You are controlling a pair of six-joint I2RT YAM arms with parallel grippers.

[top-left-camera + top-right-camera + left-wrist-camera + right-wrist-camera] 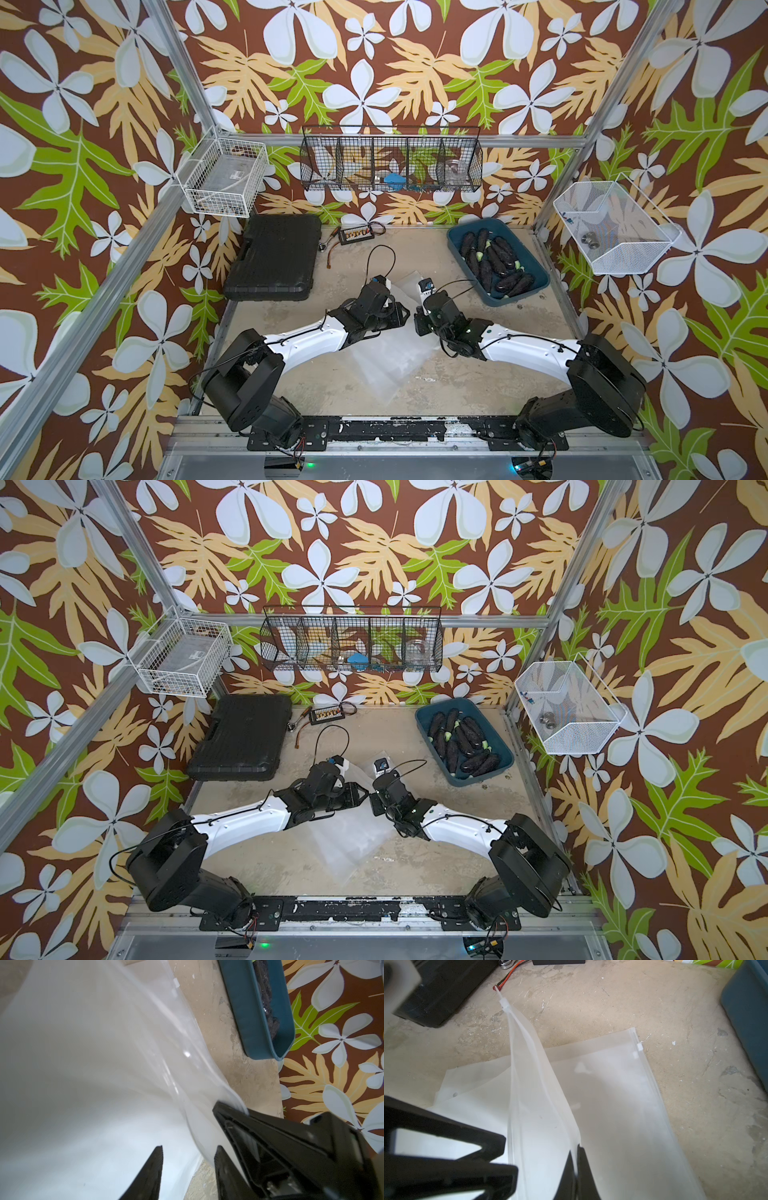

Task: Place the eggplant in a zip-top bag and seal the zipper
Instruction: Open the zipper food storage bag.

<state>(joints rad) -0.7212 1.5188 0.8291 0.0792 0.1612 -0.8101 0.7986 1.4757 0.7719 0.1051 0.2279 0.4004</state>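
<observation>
Pinching bag (537,1095), right claw (576,1151); zipper (511,1053) runs toward case (442,991).

Both top views: high overhead, facing down, whole cell. Wrist cams: close-up, share bag (83,1064).

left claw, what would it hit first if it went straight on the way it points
Probably the frosted zip-top bag, which fills the wrist view right ahead of the left claw; depth is unclear.

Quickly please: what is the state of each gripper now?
Left gripper: open, gripping nothing.
Right gripper: closed on the edge of the zip-top bag.
</observation>
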